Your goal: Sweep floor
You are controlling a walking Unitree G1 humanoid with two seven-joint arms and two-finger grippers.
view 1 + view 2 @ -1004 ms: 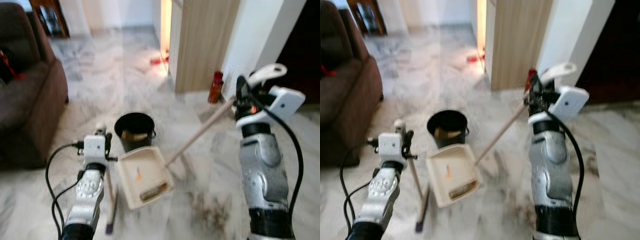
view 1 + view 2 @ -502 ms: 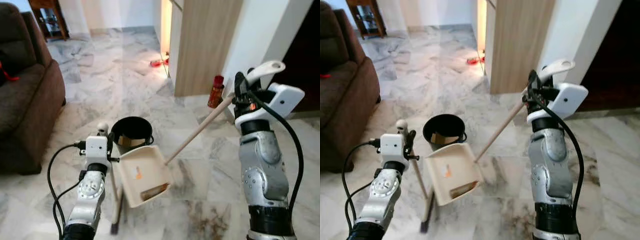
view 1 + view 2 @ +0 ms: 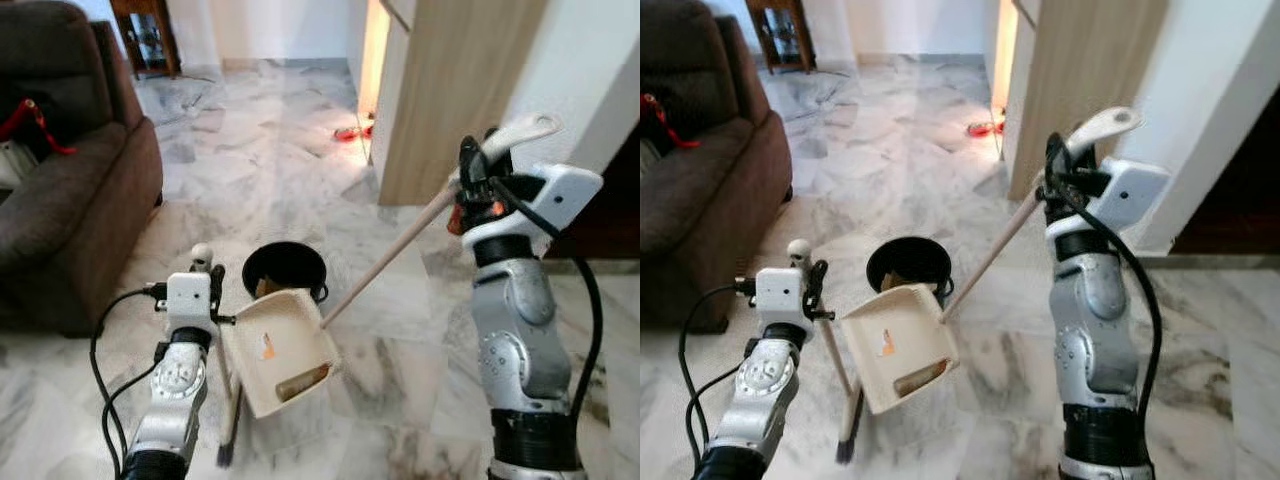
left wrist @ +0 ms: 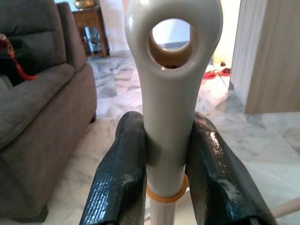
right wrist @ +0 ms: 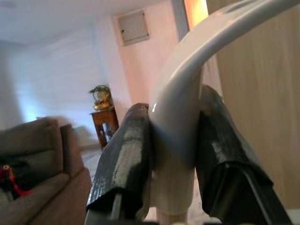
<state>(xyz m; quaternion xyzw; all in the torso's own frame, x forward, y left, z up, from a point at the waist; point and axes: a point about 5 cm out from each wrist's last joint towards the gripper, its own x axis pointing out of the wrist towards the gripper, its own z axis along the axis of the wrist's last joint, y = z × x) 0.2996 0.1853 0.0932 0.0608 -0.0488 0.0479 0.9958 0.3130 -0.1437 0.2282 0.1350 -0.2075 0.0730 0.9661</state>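
My left gripper (image 3: 204,272) is shut on the white, ring-topped handle (image 4: 171,70) of a short broom (image 3: 228,392), whose dark head (image 3: 222,456) is down by the floor. My right gripper (image 3: 470,178) is raised at the right, shut on the curved white top (image 5: 187,70) of a long wooden handle (image 3: 390,255). That handle slants down to a cream dustpan (image 3: 262,340), which is tilted, with brown debris (image 3: 302,380) in its lower end. The pan's upper edge overlaps the front of a black bucket (image 3: 300,256).
A brown sofa (image 3: 70,200) fills the left side. A wooden cabinet panel (image 3: 450,90) and a white wall (image 3: 590,80) stand at the right. Small red items (image 3: 352,132) lie on the marble floor (image 3: 250,170) beyond the bucket.
The camera has shifted, so the whole scene sits differently. The dustpan has come up closer to the bucket and now overlaps its front rim. Both grippers keep their hold.
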